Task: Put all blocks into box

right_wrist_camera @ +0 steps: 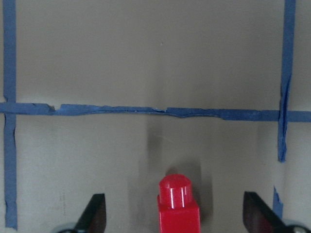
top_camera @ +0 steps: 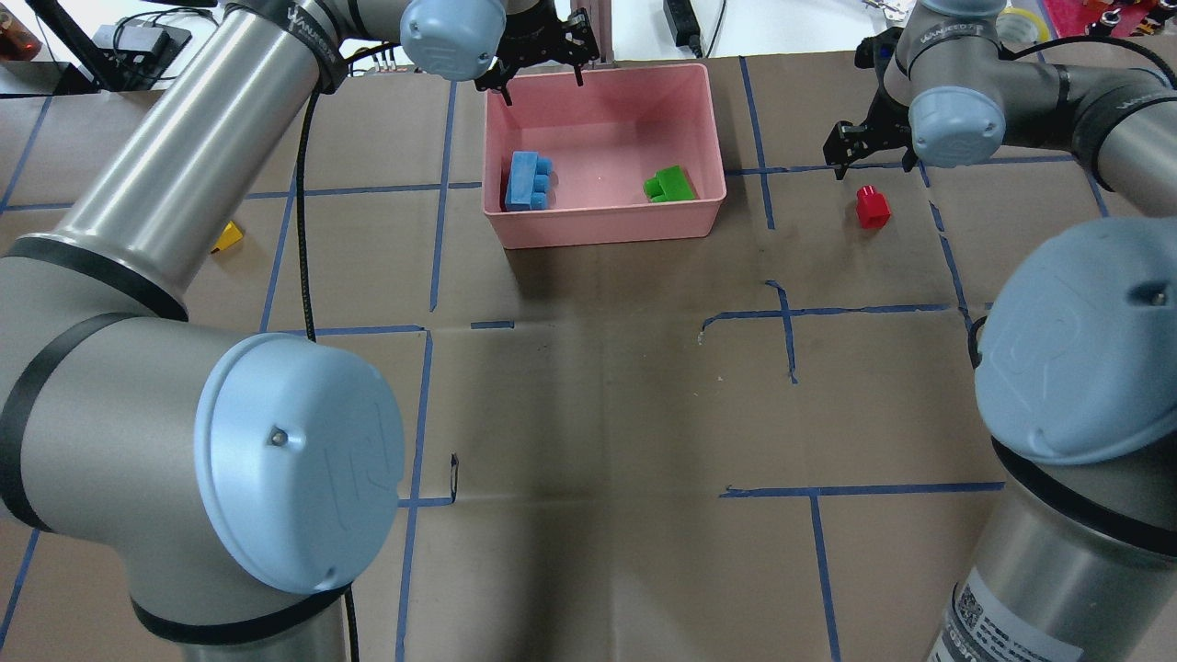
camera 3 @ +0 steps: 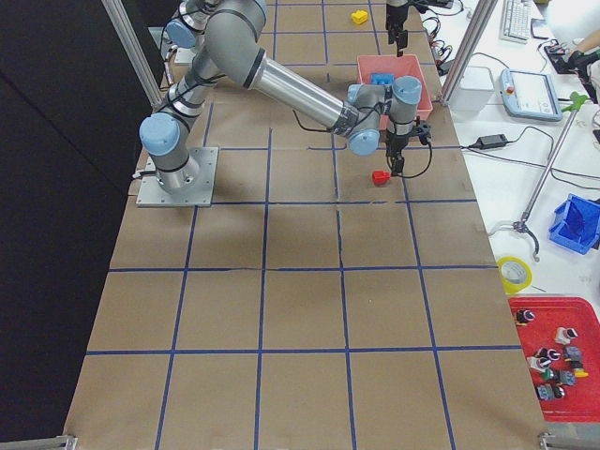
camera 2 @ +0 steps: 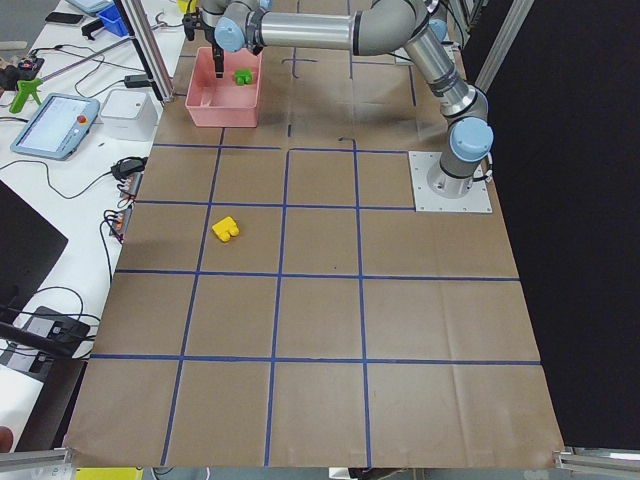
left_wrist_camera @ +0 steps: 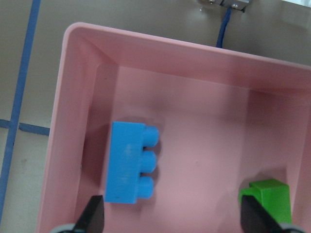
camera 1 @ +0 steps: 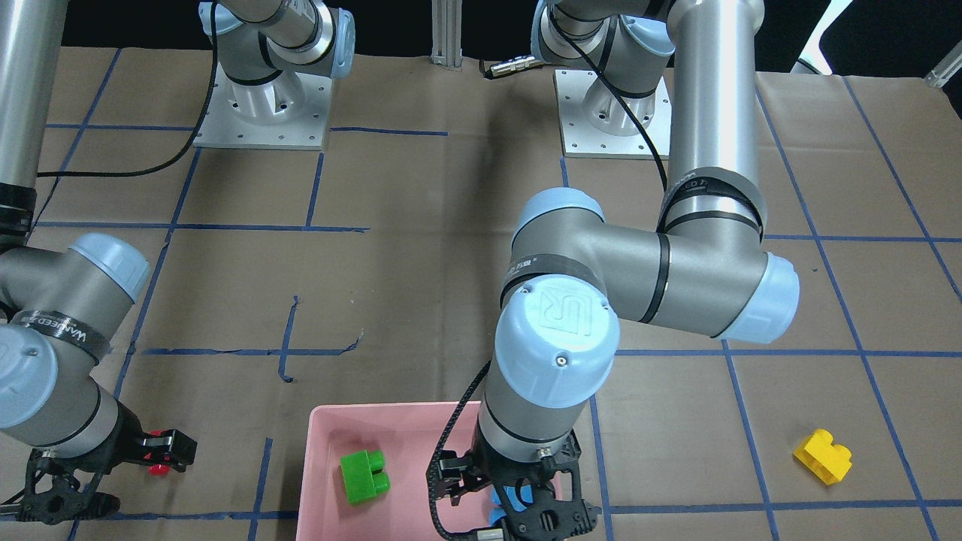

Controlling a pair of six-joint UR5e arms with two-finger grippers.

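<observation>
The left claw [left_wrist_camera: 173,216] hung over the pink box [left_wrist_camera: 73,121] with its fingers spread wide and nothing between them. Straight beneath it, on the box floor, lay the blue block [left_wrist_camera: 129,167] with its three studs pointing sideways. In the wrist view it sat closer to one fingertip than the other and close to the box's side wall. The green block [left_wrist_camera: 269,199] lay on the same floor just by the other fingertip, apart from the blue one. In the overhead view the left claw [top_camera: 531,81] stood above the box's far rim, and both blocks lay nearer the robot than it did, the blue block [top_camera: 529,180] at one end of the box [top_camera: 607,225] and the green block [top_camera: 668,185] at the other.

The right claw [right_wrist_camera: 175,216] was also wide open and held nothing. The red block [right_wrist_camera: 178,206] lay on its side on the brown paper of the bench [top_camera: 598,414], midway between the two fingers, with clear gaps on either side. It was outside the box, to the side away from the left claw.

The yellow block [camera 1: 823,454] lay on the bench well apart from both claws. It was beyond the left claw on the side away from the box, and it was also outside the box.
</observation>
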